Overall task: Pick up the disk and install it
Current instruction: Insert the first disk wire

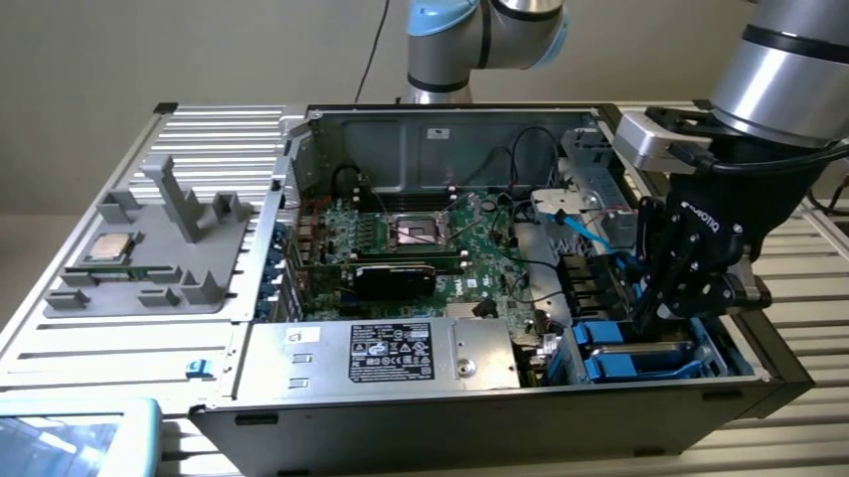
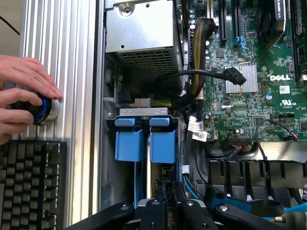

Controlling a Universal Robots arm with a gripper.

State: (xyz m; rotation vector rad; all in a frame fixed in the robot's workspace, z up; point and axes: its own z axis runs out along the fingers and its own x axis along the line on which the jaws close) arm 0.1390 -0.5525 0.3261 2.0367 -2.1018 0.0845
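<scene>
Fingers: the gripper (image 2: 166, 190) has its fingers (image 2: 176, 194) drawn almost together, clamped on the thin edge of the disk (image 2: 163, 143).
Disk: it stands on edge in the drive bay (image 2: 108, 167). Its blue bracket end points away from the fingers, just beside a 2nd blue bracket (image 2: 129, 141).
Exterior view: the gripper (image 1: 650, 323) reaches down inside the computer case (image 1: 464, 417) at the exterior view's right, with its tips among the blue parts.
Hidden: the disk's flat faces and label are out of sight. Where the fingers meet it shows as 1 dark sliver.
Cut off: a person's hand (image 2: 21, 93) and a keyboard (image 2: 29, 182) run past the picture's edge.
Edges: the bay's metal wall lies just beside the 2nd bracket. Black cables (image 2: 201, 74) and white-tagged wires pass just beside the disk on the motherboard (image 2: 259, 96) side.
Open room: a dark gap separates the 2 blue ends from the power supply (image 2: 139, 28).
Counter: on the slatted counter (image 2: 62, 48), the hand rests on a blue-ringed knob (image 2: 45, 108) near the keyboard, outside the case.
</scene>
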